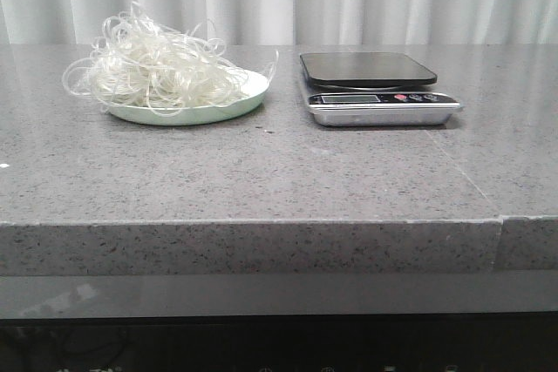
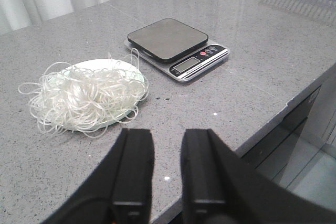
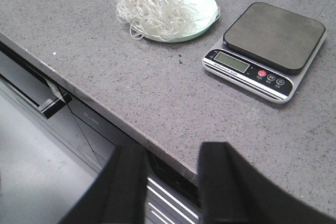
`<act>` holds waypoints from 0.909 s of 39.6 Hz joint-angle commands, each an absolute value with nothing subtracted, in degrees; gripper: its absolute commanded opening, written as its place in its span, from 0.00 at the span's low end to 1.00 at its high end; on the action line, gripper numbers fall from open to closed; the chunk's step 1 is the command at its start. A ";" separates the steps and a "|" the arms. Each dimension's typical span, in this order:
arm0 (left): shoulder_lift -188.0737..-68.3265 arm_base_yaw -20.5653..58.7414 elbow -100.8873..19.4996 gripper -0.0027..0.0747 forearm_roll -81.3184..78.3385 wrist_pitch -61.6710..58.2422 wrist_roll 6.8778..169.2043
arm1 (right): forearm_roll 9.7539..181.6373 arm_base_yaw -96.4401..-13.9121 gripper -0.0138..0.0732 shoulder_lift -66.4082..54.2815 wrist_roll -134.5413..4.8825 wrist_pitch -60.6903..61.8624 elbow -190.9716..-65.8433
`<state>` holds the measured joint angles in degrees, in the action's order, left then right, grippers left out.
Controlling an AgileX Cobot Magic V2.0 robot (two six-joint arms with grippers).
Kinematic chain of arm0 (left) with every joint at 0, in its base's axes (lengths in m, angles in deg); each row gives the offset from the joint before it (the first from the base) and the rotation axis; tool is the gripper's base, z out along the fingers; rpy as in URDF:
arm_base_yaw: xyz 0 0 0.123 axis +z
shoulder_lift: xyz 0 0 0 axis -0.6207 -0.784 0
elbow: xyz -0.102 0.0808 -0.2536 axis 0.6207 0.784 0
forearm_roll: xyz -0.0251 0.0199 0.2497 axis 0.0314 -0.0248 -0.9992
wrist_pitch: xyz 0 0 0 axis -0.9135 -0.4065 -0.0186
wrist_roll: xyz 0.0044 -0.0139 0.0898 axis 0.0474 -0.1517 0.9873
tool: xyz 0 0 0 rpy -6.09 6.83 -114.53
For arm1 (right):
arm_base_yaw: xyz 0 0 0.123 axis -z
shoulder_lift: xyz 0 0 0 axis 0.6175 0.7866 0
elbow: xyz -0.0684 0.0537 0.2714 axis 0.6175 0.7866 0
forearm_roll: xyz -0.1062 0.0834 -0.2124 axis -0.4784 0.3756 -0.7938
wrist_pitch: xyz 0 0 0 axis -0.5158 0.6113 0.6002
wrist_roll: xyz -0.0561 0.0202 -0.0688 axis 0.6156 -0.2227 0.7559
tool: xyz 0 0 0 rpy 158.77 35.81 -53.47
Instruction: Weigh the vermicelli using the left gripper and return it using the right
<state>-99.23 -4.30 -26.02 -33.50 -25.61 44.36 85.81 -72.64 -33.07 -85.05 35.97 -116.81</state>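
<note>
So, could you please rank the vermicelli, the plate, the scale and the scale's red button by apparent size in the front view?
1. Vermicelli and plate: similar width, too close to rank.
2. Scale, slightly narrower.
3. Red button, by far the smallest.

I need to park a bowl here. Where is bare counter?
Free: the wide strip between the counter's front edge and the plate and scale. Tight: the gap between those two. The vermicelli overhangs the plate's left rim.
</note>
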 commanded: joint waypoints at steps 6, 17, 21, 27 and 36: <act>-99.54 -4.71 -27.44 0.23 -33.15 -21.65 43.94 | 85.44 -72.57 0.36 -32.84 -84.96 32.34 -118.14; -99.54 -4.71 -27.44 0.23 -33.15 -21.65 43.94 | 85.44 -72.57 0.35 -32.84 -84.96 32.02 -118.14; -99.54 -4.71 -27.44 0.23 -33.15 -21.65 43.94 | 85.44 -72.57 0.35 -32.84 -84.96 32.02 -118.14; -99.54 -4.71 -27.44 0.23 -33.15 -21.65 43.94 | 85.44 -72.57 0.35 -32.84 -84.96 32.02 -118.14; -99.54 -4.71 -27.00 0.23 -33.15 -21.35 43.94 | 85.44 -72.57 0.35 -32.84 -84.96 32.02 -118.14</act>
<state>-99.23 -4.30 -26.02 -33.50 -25.61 44.36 85.77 -72.64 -33.07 -85.05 36.03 -116.81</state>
